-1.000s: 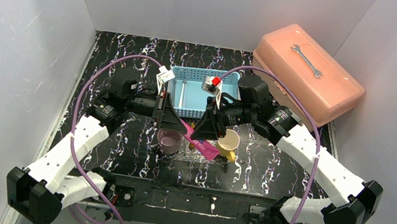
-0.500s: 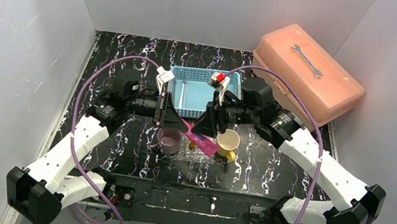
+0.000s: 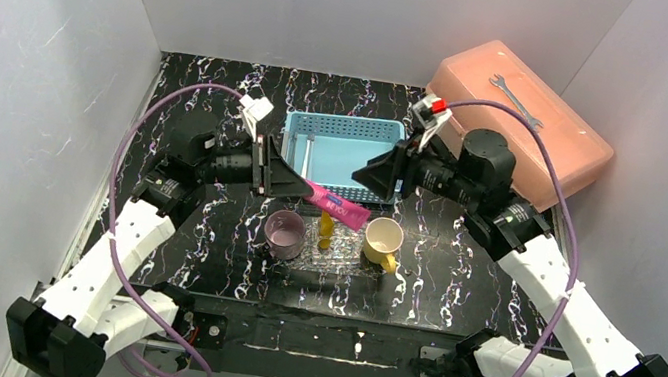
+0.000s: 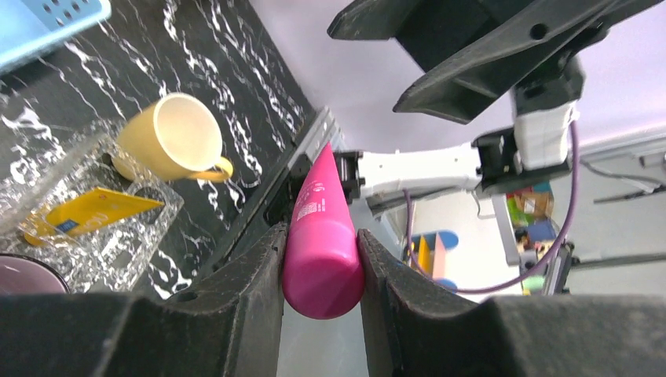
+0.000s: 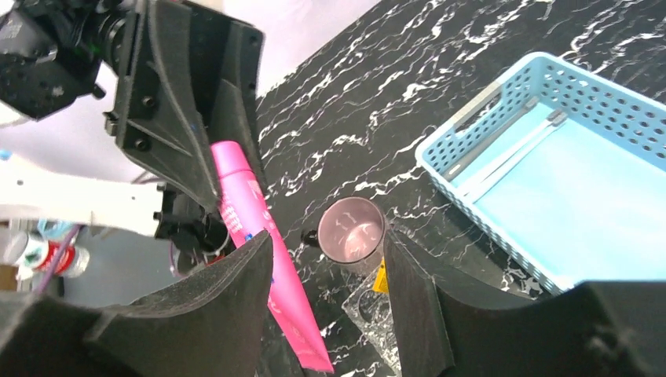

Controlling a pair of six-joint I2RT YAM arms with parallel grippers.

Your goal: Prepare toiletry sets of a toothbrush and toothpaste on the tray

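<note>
My left gripper (image 3: 295, 183) is shut on the pink-magenta tube (image 3: 339, 207) and holds it in the air above the clear glittery tray (image 3: 345, 265); its cap end sits between the jaws (image 4: 322, 267). The tube also shows in the right wrist view (image 5: 259, 259). The yellow tube (image 3: 326, 232) lies in the tray (image 4: 149, 236), also seen in the left wrist view (image 4: 90, 210). My right gripper (image 3: 376, 168) is open and empty, raised over the front right of the blue basket. Thin pale toothbrushes (image 5: 503, 153) lie in the basket.
The light-blue mesh basket (image 3: 397, 138) stands behind the tray. A purple cup (image 3: 284, 233) is left of the tray, a yellow cup (image 3: 383, 241) right of it. A salmon toolbox (image 3: 523, 122) with a wrench (image 3: 514, 100) sits at the back right.
My right gripper has let go of the pink tube and pulled back up and to the right. My left gripper has moved back the tube, which now lies more level above the tray.
</note>
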